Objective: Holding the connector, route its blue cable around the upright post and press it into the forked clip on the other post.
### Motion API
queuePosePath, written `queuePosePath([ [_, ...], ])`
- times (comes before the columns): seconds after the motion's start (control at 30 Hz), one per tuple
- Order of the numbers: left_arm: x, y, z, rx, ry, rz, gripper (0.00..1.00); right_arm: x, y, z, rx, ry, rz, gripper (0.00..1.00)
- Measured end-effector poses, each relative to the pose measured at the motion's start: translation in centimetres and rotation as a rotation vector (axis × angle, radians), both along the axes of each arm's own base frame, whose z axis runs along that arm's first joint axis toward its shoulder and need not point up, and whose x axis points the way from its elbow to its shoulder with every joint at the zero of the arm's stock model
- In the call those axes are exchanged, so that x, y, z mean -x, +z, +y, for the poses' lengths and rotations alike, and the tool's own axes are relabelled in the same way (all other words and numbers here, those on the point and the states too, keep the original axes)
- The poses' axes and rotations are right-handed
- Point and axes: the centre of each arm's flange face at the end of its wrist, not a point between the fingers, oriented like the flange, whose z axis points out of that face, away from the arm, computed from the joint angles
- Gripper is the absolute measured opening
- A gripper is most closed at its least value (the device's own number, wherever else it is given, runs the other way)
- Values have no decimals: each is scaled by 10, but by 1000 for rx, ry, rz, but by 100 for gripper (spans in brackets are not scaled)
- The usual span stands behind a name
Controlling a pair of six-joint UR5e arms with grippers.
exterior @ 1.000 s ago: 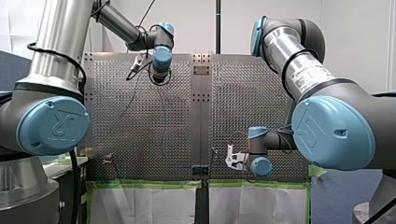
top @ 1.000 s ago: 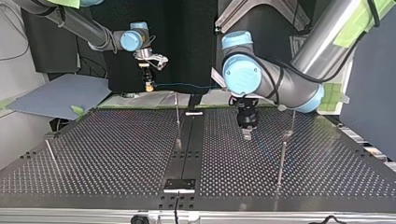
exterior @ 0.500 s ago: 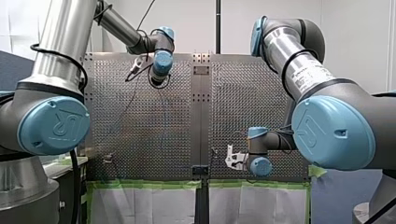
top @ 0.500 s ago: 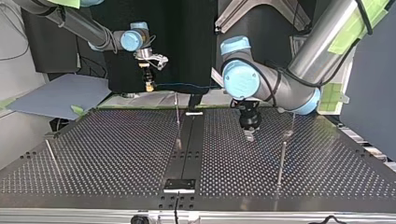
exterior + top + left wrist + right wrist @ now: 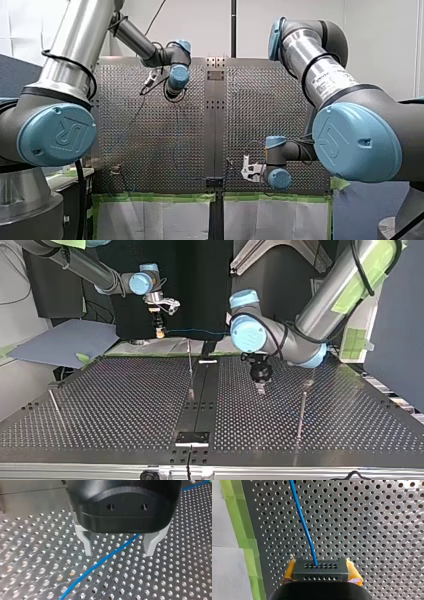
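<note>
Straddling the blue cable, which slants over the desk between them, my left jaws stand wide open and empty, while my right jaws clamp the connector.

Silver arms, blue joint caps
</note>
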Motion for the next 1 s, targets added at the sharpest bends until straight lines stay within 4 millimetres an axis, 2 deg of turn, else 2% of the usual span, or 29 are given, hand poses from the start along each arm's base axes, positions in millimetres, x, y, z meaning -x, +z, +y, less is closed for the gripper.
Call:
queuePosePath([
  [0.2,-13,-21,-10,-10,-8,19,100,0,0,0,0,1,0,0],
  [0.43,-24,-54,-19,-24,-18,54,100,0,0,0,1,2,0,0],
  [1.0,-36,-139,-29,-62,-36,169,100,-1,-1,1,-5,4,5,0],
])
